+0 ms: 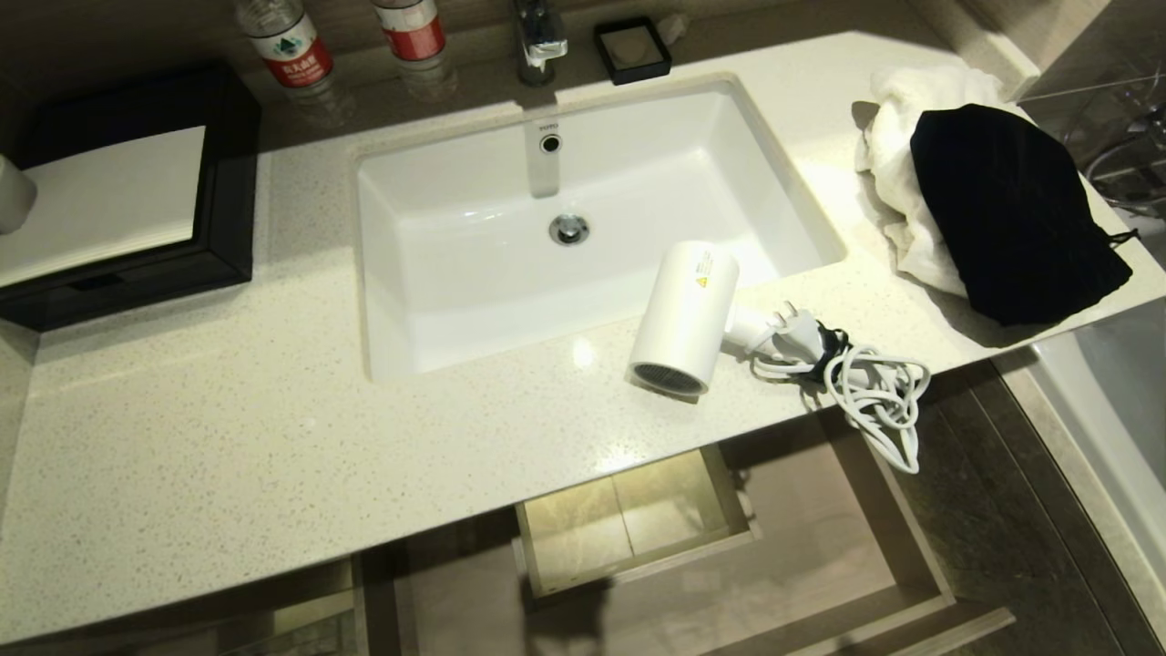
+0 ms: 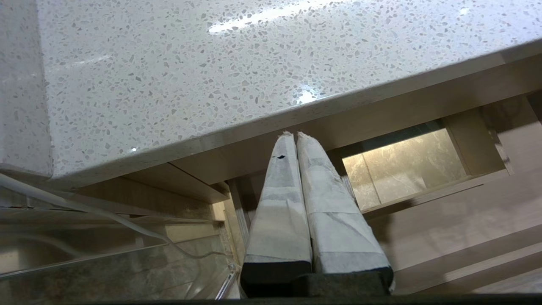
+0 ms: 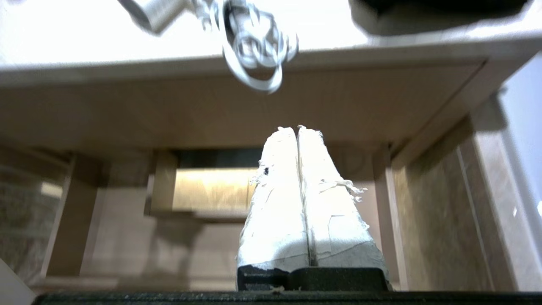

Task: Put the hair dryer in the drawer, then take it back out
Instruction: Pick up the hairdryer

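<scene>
The hair dryer (image 1: 683, 319) lies on its side at centre right of the head view, on the speckled countertop (image 1: 273, 437) right at the lower right corner of the sink (image 1: 474, 273), grille end toward the counter's front edge, with its bundled cord (image 1: 874, 383) heaped to the right and one loop hanging over the edge. Below, at the bottom centre and right of that view, the drawer (image 1: 820, 565) stands pulled out, its floor bare apart from the boxed cut-out at the back. Neither arm shows in the head view; the right gripper (image 3: 296, 129) sits low in front of the drawer, fingers pressed together on nothing, and the left gripper (image 2: 294, 134) is parked in front of the counter edge, likewise clenched and empty. The step in hand looks like the reach for the dryer, so the right gripper will need to rise above the counter edge, spread its fingers and close across the barrel rather than the cord — a grip near the barrel's middle should keep it from rolling toward the basin. The dangling loop could snag on the counter edge or drawer front, so lifting well clear before lowering seems wise. The polished stone counter looks slippery. A white towel (image 1: 897, 191) and black pouch (image 1: 1011, 210) lie at upper right, two bottles (image 1: 291, 46) and a dark box (image 1: 127, 200) at upper left.
</scene>
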You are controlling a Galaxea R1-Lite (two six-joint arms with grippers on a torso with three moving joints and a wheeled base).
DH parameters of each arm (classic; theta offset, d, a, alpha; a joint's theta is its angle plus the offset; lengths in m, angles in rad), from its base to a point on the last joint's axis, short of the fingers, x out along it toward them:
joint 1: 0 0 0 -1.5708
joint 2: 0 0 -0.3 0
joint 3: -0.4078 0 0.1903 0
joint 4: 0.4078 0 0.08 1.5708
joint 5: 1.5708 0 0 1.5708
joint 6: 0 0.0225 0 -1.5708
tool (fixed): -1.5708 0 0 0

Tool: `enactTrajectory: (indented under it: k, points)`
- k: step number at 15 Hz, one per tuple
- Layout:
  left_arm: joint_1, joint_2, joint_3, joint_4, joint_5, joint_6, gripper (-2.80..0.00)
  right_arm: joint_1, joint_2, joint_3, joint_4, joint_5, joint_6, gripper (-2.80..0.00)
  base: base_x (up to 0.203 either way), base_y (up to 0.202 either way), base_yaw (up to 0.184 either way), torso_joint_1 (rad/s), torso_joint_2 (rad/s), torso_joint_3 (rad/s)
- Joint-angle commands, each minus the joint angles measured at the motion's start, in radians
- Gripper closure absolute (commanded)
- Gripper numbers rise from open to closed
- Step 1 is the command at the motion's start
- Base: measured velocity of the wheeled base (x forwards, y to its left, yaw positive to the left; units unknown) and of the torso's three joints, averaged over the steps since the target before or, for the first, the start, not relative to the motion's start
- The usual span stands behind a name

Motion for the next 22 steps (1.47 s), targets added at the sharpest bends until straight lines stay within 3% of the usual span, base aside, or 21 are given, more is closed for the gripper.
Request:
enactTrajectory:
  k: [1, 3, 5, 8, 11, 14, 17, 22]
  points:
    - [0.0, 0.0, 0.002, 0.0, 0.0, -0.001, 0.0, -0.001, -0.001, -0.094, 0.004, -0.009, 0.012, 0.0, 0.0, 0.0, 0.0, 0.0, 0.0, 0.0]
    - [0.0, 0.0, 0.002, 0.0, 0.0, -0.001, 0.0, -0.002, 0.125, -0.241, 0.013, -0.048, 0.029, 0.0, 0.0, 0.0, 0.0, 0.0, 0.0, 0.0]
    - [0.0, 0.0, 0.0, 0.0, 0.0, -0.001, 0.0, -0.006, 0.218, -0.437, 0.114, -0.086, 0.034, 0.0, 0.0, 0.0, 0.0, 0.003, 0.01, 0.004]
    - [0.0, 0.0, 0.002, 0.0, 0.0, -0.001, 0.0, -0.006, 0.363, -0.769, 0.463, -0.105, 0.033, 0.0, 0.0, 0.0, 0.0, -0.001, 0.04, 0.02]
    - [0.0, 0.0, 0.002, 0.0, 0.0, -0.001, 0.0, 0.008, 0.563, -0.983, 0.737, -0.05, 0.015, 0.0, 0.0, 0.0, 0.0, -0.017, 0.05, 0.029]
    - [0.0, 0.0, 0.002, 0.0, 0.0, -0.001, 0.0, 0.026, 0.718, -0.985, 0.817, 0.082, -0.098, 0.0, 0.0, 0.0, 0.0, -0.028, 0.05, 0.034]
    - [0.0, 0.0, 0.002, 0.0, 0.0, -0.001, 0.0, 0.03, 0.867, -0.974, 0.803, 0.208, -0.17, 0.0, 0.0, 0.0, 0.0, -0.015, 0.04, 0.019]
    - [0.0, 0.0, 0.002, 0.0, 0.0, -0.001, 0.0, 0.028, 1.152, -0.997, 0.755, 0.25, -0.394, 0.0, 0.0, 0.0, 0.0, -0.006, 0.02, 0.008]
